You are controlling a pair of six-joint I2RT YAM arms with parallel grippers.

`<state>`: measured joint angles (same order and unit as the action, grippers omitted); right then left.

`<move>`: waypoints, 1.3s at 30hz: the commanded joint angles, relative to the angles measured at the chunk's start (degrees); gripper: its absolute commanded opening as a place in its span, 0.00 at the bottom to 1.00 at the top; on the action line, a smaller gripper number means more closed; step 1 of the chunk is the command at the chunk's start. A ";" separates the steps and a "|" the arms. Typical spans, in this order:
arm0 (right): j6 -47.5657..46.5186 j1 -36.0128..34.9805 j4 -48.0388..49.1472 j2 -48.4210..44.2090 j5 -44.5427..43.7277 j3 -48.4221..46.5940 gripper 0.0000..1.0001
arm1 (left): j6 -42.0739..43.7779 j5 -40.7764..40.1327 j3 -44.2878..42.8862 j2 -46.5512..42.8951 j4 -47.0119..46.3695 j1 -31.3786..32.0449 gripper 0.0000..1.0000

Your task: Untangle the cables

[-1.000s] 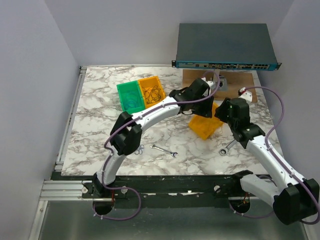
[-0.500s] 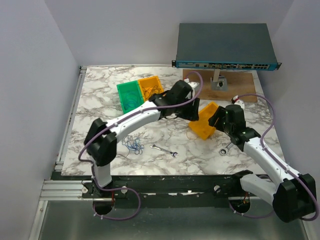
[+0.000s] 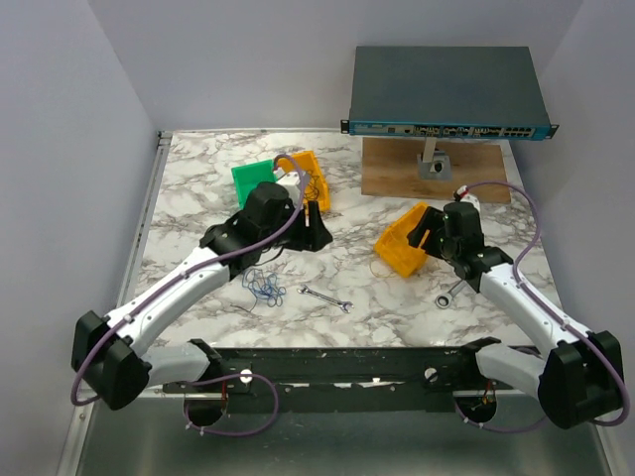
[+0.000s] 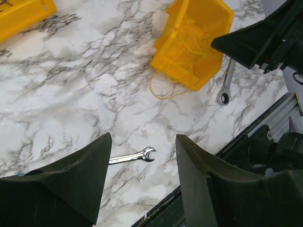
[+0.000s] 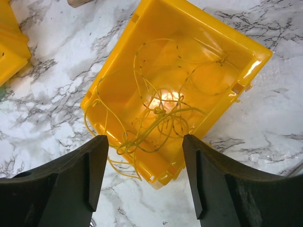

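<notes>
Thin yellow cables (image 5: 158,118) lie tangled in a tilted yellow bin (image 5: 189,28), with one loop (image 4: 163,92) spilling over its rim onto the marble. My right gripper (image 5: 144,139) hangs open just above that bin's near edge, holding nothing. A small bunch of blue cables (image 3: 263,286) lies loose on the table near the left arm. My left gripper (image 3: 316,233) is open and empty above bare marble, between the orange bin (image 3: 316,183) and the yellow bin (image 3: 400,248). Black cables lie tangled in the orange bin.
A green bin (image 3: 248,180) stands beside the orange one. A small wrench (image 3: 325,299) lies near the front and a ratchet wrench (image 3: 451,293) by the right arm. A network switch (image 3: 446,94) sits on a stand over a wooden board (image 3: 397,174) at the back.
My left arm has swung back to the left, away from the yellow bin. Both grippers have opened wider. The right gripper has stayed at the yellow bin.
</notes>
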<state>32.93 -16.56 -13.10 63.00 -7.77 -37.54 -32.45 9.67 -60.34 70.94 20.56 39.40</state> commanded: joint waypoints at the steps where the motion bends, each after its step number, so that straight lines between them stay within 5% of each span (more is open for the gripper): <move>1: -0.36 -0.38 -4.62 -1.73 1.26 -4.01 0.72 | -1.21 -3.20 5.06 -7.17 -1.36 -2.21 0.59; 7: 4.35 -2.10 -7.13 -1.63 4.31 -5.26 0.72 | -2.03 -4.86 11.45 -14.63 -1.76 -3.81 0.63; 15: 8.02 -10.59 -7.31 3.18 -2.91 -6.07 0.73 | -2.51 -5.08 15.21 -17.42 -2.71 -4.20 0.65; 27: -0.11 -12.68 -6.40 14.12 -12.57 -9.19 0.70 | -2.76 -4.56 17.18 -17.91 -4.55 -4.37 0.66; 36: -2.64 -12.70 -5.26 18.53 -14.64 -11.35 0.36 | -1.68 -4.48 16.84 -17.20 -4.45 -4.90 0.66; 39: -2.38 -12.71 -4.85 19.16 -14.95 -11.91 0.16 | -1.40 -4.40 16.74 -17.02 -4.31 -5.03 0.65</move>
<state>31.35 -28.93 -19.29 81.01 -20.23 -47.20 -34.94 6.02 -43.33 53.60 17.08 34.85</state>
